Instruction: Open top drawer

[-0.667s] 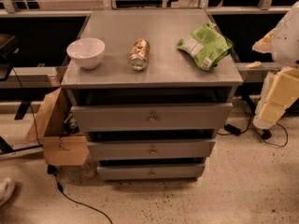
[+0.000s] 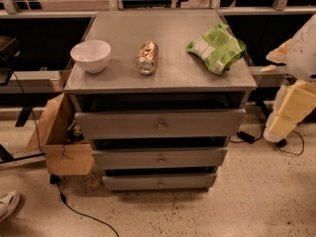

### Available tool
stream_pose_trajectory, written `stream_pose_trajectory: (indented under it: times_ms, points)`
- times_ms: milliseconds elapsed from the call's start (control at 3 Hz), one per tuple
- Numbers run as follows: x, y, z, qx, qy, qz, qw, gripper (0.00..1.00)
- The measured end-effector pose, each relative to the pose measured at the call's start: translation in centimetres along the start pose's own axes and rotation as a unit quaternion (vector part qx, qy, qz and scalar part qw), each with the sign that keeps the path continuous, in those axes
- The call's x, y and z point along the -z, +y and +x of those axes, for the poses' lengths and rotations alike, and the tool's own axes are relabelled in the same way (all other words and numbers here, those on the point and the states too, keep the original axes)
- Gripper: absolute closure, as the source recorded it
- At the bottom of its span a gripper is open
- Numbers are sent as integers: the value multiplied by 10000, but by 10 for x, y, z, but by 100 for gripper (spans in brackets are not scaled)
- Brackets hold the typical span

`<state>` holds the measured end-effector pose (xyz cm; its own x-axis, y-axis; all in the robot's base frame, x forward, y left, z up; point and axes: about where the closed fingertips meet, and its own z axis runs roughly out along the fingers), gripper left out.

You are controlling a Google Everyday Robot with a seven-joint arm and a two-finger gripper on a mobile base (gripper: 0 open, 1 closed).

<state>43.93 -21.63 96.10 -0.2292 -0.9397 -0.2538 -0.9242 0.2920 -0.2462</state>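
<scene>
Cabinet [image 2: 163, 78]: three drawers [image 2: 128, 158]; top drawer [image 2: 123, 125] widest; gripper [image 2: 282, 125] at right edge

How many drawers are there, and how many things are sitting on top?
Drawers: 3 (top drawer, middle drawer, bottom drawer)
White bowl: 1
Can: 1
Green bag: 1
Total: 6
The gripper hangs at the right edge, away from all of them.
</scene>
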Motion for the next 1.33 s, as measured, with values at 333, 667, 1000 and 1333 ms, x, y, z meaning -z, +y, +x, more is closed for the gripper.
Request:
stream_pose_trajectory:
  times_ms: [333, 667, 1000, 1333]
  points:
    - [-56, 11, 7, -333, -506, -178, 9980, 0]
    - [-127, 32, -8, -744, -1023, -465, 9909, 0]
    - [-133, 21, -15, -782, -1153, -195, 9901, 0]
    - [-133, 21, -15, -782, -1154, -192, 9901, 0]
